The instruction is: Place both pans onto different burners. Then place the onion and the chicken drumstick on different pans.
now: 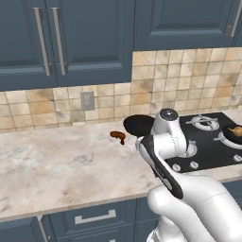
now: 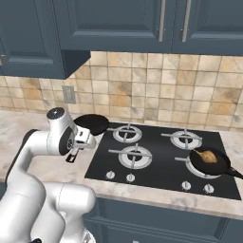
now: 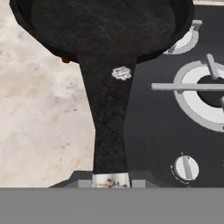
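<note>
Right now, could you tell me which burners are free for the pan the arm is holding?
Three are bare: back left burner, front left burner, back right burner. The front right is taken by the pan with the onion. The held pan hangs at the cooktop's left edge.

- In the hand view, the held pan (image 3: 105, 26) runs off the top edge.
- The arm hides part of this pan in the left base view.
- The other pan (image 1: 235, 135) is cut by the right edge.

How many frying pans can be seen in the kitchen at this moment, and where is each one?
2. One pan, holding the onion, sits on the front right burner. The other pan is held by its handle in the gripper, at the cooktop's left edge.
</note>
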Controlling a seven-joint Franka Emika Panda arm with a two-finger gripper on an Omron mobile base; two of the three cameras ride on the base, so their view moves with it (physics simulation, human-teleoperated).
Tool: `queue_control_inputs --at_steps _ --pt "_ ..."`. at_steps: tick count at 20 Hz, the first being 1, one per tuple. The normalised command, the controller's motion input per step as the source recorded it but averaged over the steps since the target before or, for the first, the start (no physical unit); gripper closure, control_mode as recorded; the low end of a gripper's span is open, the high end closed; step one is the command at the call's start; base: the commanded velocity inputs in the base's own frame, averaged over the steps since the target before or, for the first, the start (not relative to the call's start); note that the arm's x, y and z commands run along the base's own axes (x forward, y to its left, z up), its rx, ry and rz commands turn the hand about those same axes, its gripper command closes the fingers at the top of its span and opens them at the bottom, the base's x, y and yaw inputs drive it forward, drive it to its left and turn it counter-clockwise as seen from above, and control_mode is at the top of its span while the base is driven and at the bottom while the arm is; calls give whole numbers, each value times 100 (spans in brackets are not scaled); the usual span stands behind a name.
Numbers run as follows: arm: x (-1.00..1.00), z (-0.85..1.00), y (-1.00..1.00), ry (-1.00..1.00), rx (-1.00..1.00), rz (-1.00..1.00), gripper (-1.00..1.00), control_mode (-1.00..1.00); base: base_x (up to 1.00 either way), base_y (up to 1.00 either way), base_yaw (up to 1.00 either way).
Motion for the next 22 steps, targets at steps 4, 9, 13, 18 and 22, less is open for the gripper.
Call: queue_control_inputs --at_steps 4,9,13,18,22 --pt "-8 9 -30 0 0 -27 100 -100 0 0 0" --pt "-7 1 -32 0 0 -28 100 -100 0 0 0" --pt "-9 0 -32 0 0 -23 100 -100 0 0 0" --pt "-11 0 -27 1 0 -20 100 -100 0 0 0" --pt "-7 0 -20 2 0 -17 100 -100 0 0 0"
